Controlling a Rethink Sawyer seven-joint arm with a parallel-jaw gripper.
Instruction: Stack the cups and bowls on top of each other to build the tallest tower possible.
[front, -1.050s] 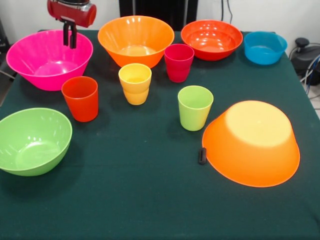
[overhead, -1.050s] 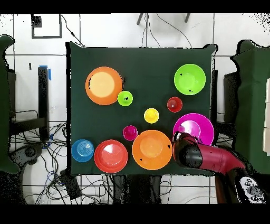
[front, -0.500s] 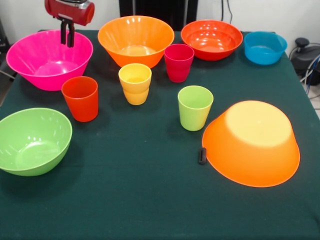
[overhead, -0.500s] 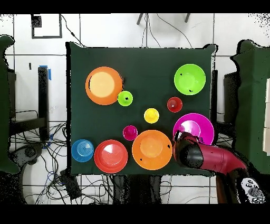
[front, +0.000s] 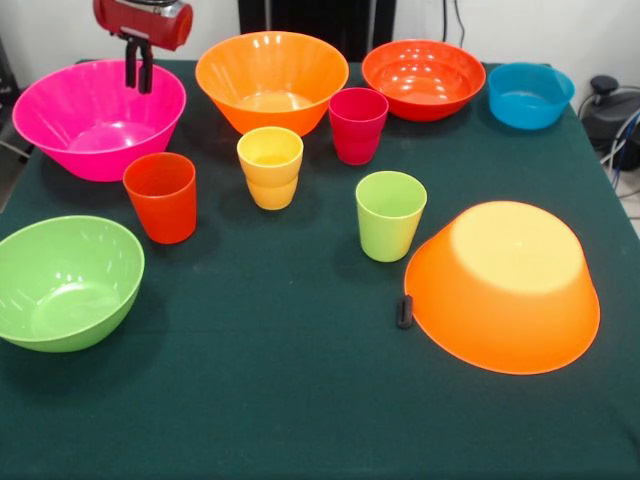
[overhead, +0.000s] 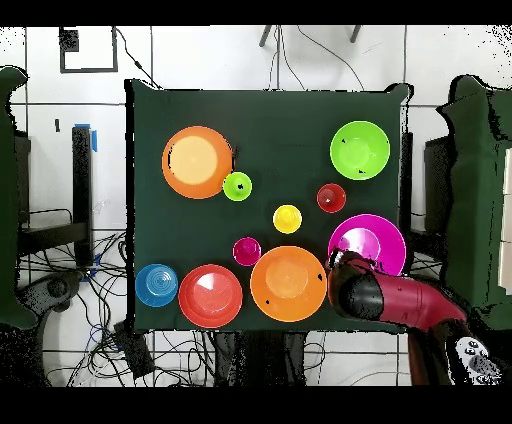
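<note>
The claw (front: 138, 78) hangs with its fingers nearly together, empty, over the far rim of the pink bowl (front: 97, 120). Beside it stands an orange bowl (front: 271, 78); the cups (front: 270, 166) sit unstacked nearer the surface's (front: 270, 400) middle.

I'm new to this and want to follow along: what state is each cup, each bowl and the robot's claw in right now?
Pink bowl: upright, empty.
Upright orange bowl: empty.
Red-orange bowl: upright, empty.
Blue bowl: upright, empty.
Green bowl: upright, empty.
Other orange bowl: flipped upside down.
Orange-red cup, yellow cup, crimson cup, lime cup: upright, unstacked.
Gripper: shut, empty, above the pink bowl's rim.
</note>
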